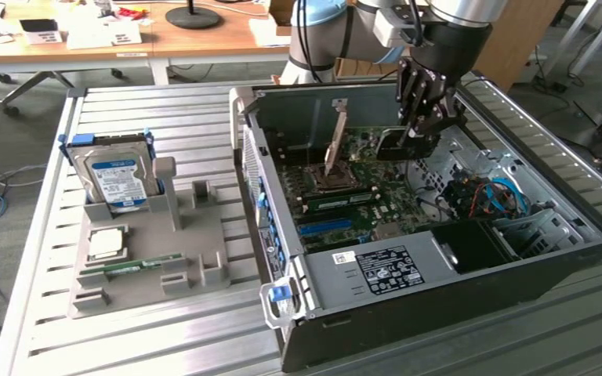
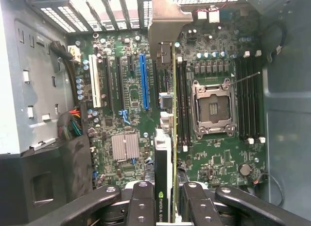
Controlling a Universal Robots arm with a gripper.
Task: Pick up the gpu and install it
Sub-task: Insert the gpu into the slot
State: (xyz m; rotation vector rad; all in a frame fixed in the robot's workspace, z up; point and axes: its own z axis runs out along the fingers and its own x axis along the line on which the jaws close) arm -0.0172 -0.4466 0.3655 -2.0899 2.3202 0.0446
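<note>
Exterior view: high, oblique, at middle distance; takes in most of the table [image 1: 154, 117] and the open case [image 1: 426, 282] on it. Wrist view: close, square onto the motherboard [image 2: 218, 160], sighting past gripper [image 2: 167, 206] and gpu [image 2: 163, 158] into the case. Shared: motherboard, gpu, case interior.

The tool [image 1: 422, 131] is gripping the gpu [image 1: 395, 146], holding it upright inside the open computer case [image 1: 458, 298]. The motherboard [image 1: 359, 207] is lying just below the tool. Well away from the tool, outside the case, a hard drive [image 1: 116, 178] is standing in a grey fixture [image 1: 139, 294] on the worktop [image 1: 144, 110].
</note>
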